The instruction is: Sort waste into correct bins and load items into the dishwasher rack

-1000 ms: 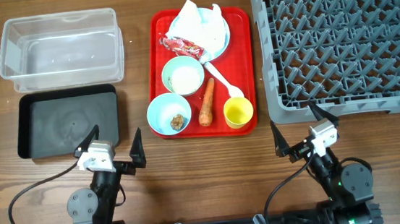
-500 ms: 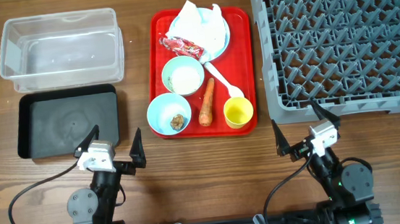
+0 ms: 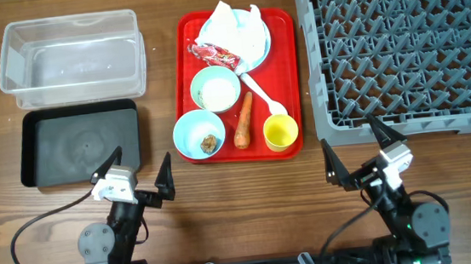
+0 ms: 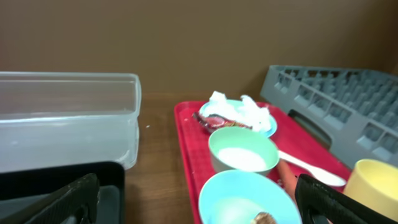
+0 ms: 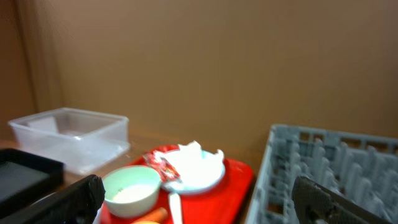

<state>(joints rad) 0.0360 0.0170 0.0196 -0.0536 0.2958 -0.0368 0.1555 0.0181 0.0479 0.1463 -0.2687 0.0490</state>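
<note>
Both arms were starting to move at the near edge of the wooden table (image 3: 176, 231). The left gripper (image 3: 142, 153) had its jaws spread wide and held nothing; it was just in front of the black tray (image 3: 49, 152). The right gripper (image 3: 345, 131) was also wide open and held nothing, close to the front edge of the grey dishwasher rack (image 3: 407, 40), which filled the far right part of the table.

Behind the black tray stood the clear plastic tub (image 3: 68, 25), right against it. Between these bins and the rack lay the red serving tray (image 3: 285, 68).

At its far end was the pale-blue plate (image 3: 258, 44), with the crumpled white napkin (image 3: 230, 21) on it and the red snack wrapper (image 3: 216, 55) at its left edge. The white plastic spoon (image 3: 262, 93) lay slanted just in front of the plate. Left of the spoon, the mint bowl (image 3: 195, 82) held white grains (image 3: 215, 91). Nearer, the pale blue bowl (image 3: 189, 127) held the small brown lump (image 3: 209, 143). The carrot (image 3: 244, 120) lay on the tray between this bowl and the upright yellow cup (image 3: 281, 131).
</note>
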